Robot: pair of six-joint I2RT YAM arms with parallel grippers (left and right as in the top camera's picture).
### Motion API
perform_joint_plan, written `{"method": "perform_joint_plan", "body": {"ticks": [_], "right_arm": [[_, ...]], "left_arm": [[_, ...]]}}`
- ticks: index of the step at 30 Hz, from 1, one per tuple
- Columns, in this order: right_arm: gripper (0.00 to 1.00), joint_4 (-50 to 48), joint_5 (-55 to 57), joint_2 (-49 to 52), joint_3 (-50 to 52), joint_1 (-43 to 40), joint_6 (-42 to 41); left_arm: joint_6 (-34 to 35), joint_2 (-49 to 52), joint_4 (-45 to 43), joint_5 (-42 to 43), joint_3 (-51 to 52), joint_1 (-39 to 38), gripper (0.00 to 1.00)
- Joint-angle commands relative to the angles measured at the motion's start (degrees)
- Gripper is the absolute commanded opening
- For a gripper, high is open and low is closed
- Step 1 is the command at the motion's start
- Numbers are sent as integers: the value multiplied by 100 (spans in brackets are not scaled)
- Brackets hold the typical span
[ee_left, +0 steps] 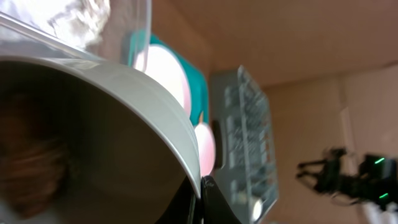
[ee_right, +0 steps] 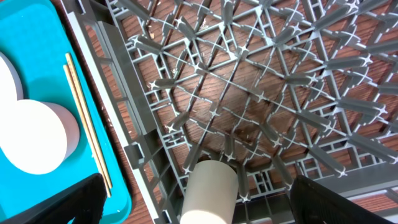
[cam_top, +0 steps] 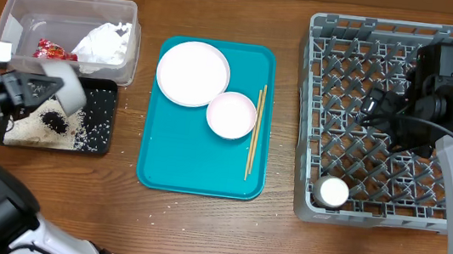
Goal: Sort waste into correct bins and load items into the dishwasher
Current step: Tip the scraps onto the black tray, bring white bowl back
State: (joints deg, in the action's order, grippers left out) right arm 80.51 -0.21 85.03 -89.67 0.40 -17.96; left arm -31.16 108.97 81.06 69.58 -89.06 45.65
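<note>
My left gripper [cam_top: 43, 89] is shut on the rim of a white bowl [cam_top: 65, 81] and holds it tilted over the black tray [cam_top: 103, 96], which has rice and dark scraps [cam_top: 51, 124] in it. In the left wrist view the jaws [ee_left: 200, 190] pinch the bowl rim [ee_left: 155, 106], and brown food [ee_left: 25, 168] shows inside. The clear tub [cam_top: 18, 1] holds a red-and-white wrapper [cam_top: 49, 49] and a napkin [cam_top: 103, 43]. My right gripper [cam_top: 380, 110] is open and empty above the grey dish rack [cam_top: 331, 36]. A small white cup [ee_right: 208, 190] stands in the rack below.
The teal tray [cam_top: 196, 171] in the middle holds a white plate [cam_top: 192, 73], a white bowl [cam_top: 231, 115] and wooden chopsticks [cam_top: 254, 134]. The cup [cam_top: 333, 191] is in the rack's front-left corner. Loose rice grains lie on the wooden table near the black tray.
</note>
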Motion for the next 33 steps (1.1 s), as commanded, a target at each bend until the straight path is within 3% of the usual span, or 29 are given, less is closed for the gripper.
{"method": "perform_joint_plan", "body": {"ticks": [1, 5, 12, 17, 21, 25, 27, 33], "right_arm": [[96, -22, -52, -2, -13, -15, 22], [96, 7, -55, -2, -11, -15, 20], [96, 44, -55, -2, -11, -15, 22], [96, 42, -52, -2, -11, -15, 22], [96, 57, -55, -2, -11, -15, 22], [96, 111, -52, -2, -11, -15, 22], [96, 114, -52, -2, -11, -15, 24], [96, 76, -52, -2, -11, -15, 22]], "left_arm": [[-247, 501, 39, 1082, 66, 249, 4], [181, 999, 334, 1329, 68, 315, 4], [125, 1099, 442, 1576, -50, 289, 4], [-592, 743, 1003, 1189, -605, 17, 4], [-654, 321, 1073, 732, -1023, -328, 4], [280, 151, 557, 713, -1060, -358, 4], [332, 153, 557, 710, -1060, -378, 4], [-612, -201, 844, 140, -1062, -1390, 4]]}}
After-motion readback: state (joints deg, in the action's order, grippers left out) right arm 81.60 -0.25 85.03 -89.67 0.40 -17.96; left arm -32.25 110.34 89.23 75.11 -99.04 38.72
